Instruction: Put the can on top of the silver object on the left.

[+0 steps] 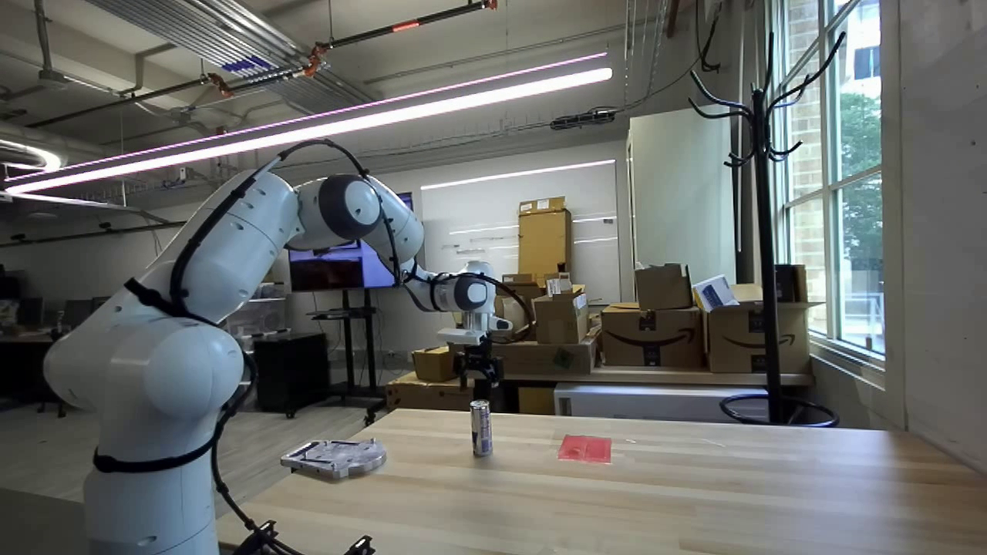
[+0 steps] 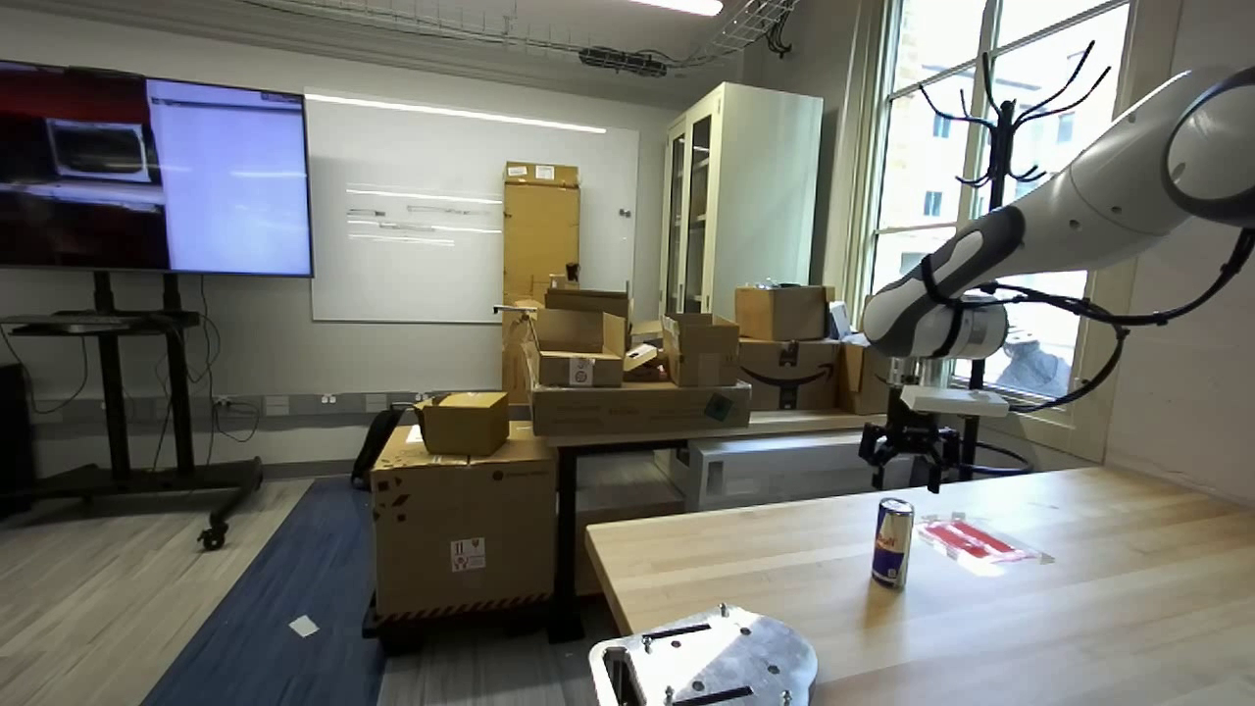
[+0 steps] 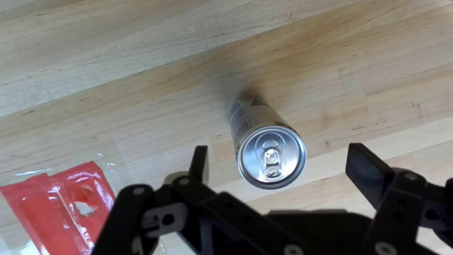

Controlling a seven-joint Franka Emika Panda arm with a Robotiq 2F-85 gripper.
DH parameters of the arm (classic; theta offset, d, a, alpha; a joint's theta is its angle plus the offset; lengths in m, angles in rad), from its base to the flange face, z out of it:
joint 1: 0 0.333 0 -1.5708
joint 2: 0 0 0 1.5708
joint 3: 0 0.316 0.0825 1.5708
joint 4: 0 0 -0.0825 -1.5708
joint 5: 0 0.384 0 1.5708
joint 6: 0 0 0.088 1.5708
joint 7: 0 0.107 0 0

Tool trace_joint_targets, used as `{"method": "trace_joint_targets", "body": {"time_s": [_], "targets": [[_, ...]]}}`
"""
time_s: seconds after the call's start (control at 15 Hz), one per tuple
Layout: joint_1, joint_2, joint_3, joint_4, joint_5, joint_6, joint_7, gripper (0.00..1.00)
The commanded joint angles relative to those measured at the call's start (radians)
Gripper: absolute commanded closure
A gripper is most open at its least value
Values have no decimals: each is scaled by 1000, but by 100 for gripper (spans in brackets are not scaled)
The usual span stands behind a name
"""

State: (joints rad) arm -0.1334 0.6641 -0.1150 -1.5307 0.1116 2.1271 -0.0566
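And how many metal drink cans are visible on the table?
1: the slim silver-and-blue can, standing upright on the wooden table between the silvery metal plate and the flat red plastic packet. The table runs out of frame, so others may be unseen.

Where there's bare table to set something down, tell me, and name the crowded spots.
In an exterior view, the widest bare patch of table lies on the camera side of the flat red object; a smaller one lies between the silver object and the can. Tighter: between can and flat red object, and above the can, where the open tool hangs.
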Motion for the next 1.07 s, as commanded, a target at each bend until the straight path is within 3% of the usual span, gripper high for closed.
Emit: {"method": "trace_joint_targets", "body": {"time_s": [0.0, 1.0], "targets": [[-6, 42, 13, 37, -21, 5, 25, 0], [0, 140, 12, 104, -40, 7, 27, 0]]}}
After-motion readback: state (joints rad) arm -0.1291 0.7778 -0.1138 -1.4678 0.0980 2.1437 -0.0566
